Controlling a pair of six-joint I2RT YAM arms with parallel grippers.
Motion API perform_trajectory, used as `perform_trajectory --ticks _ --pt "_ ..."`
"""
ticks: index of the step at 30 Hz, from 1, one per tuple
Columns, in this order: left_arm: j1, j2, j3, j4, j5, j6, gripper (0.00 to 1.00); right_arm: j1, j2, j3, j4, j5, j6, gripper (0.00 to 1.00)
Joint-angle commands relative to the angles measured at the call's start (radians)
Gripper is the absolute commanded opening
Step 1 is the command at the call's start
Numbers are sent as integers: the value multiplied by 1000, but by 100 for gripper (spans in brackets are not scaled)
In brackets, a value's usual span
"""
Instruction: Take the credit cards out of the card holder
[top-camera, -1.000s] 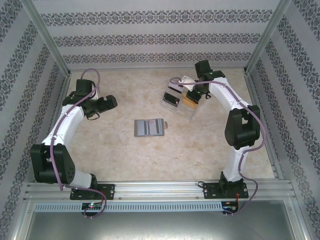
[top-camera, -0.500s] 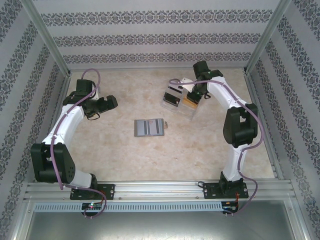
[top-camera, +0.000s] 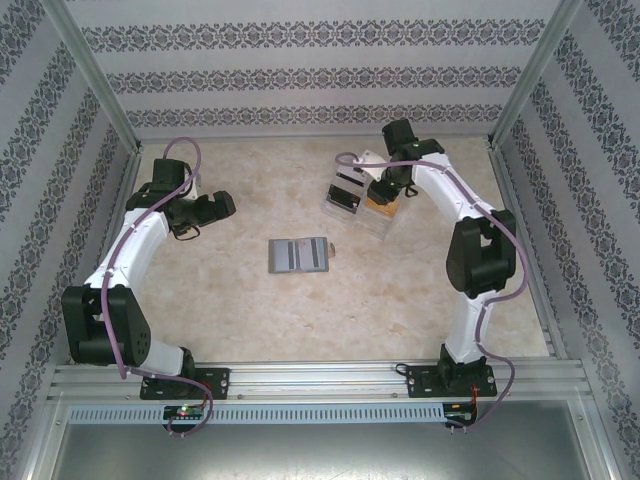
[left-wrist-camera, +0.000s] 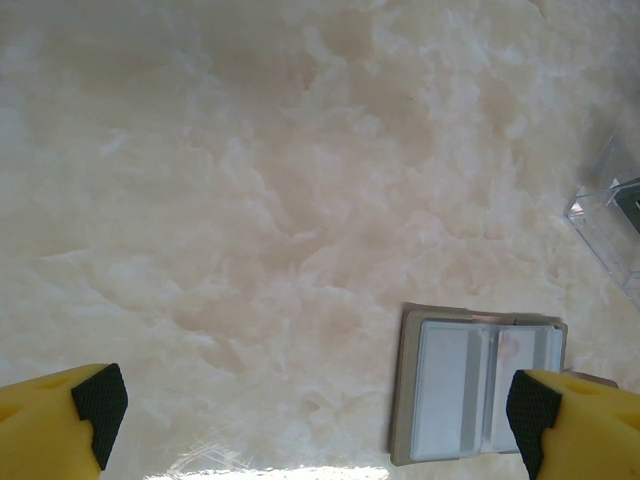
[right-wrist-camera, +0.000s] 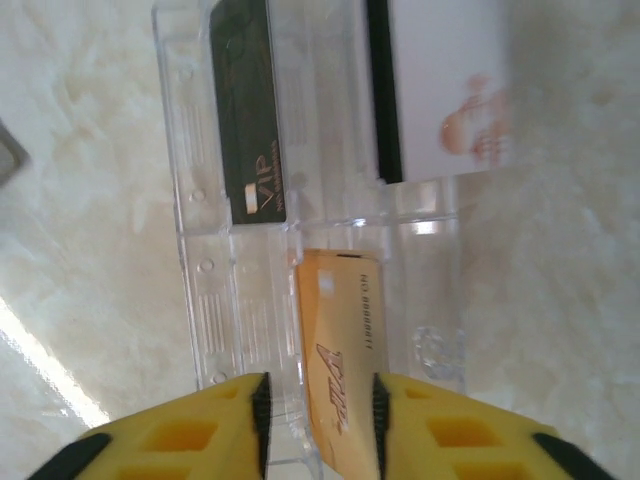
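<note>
The grey card holder (top-camera: 298, 255) lies open and flat mid-table. In the left wrist view the card holder (left-wrist-camera: 405, 390) shows a pale striped card (left-wrist-camera: 445, 385) in its clear sleeve. My left gripper (top-camera: 222, 205) hovers wide open to its left, nothing between the fingers (left-wrist-camera: 315, 400). My right gripper (top-camera: 383, 195) is over the clear tray (top-camera: 355, 200). Its jaws stand apart (right-wrist-camera: 320, 420) above a gold credit card (right-wrist-camera: 340, 340) leaning in the tray, with a gap on the left side. A dark card (right-wrist-camera: 245, 110) and a white card (right-wrist-camera: 440, 80) lie in the tray's far slots.
The clear tray's wall (right-wrist-camera: 200, 260) stands on the marble-patterned table (top-camera: 420, 290) at the back right. A corner of the tray (left-wrist-camera: 610, 220) shows to the right of the left gripper. Patterned walls and metal posts ring the table.
The right jaws have parted from shut, opening above the gold card in the tray. The right wrist has stayed almost in place. The left arm has not moved.
</note>
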Motion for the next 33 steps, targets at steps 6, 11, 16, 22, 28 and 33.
perform_trajectory --ticks 6,11,16,22,28,33 --pt "13 -2 -19 -15 15 6 99 64 -238 -171 144 4 397 60" --pt "12 -10 -25 -9 16 -2 99 201 -304 -297 230 -52 640 65" --pt "12 -17 -28 -18 47 -12 100 343 -233 -318 243 -78 926 62" --pt "11 -21 -37 -19 64 -20 99 420 -103 -316 287 -38 1208 62" --pt "9 6 -35 -20 96 -32 100 434 22 -301 331 -81 1342 55" --pt "-8 29 -45 -23 157 -36 100 435 66 -312 378 -69 1367 56"
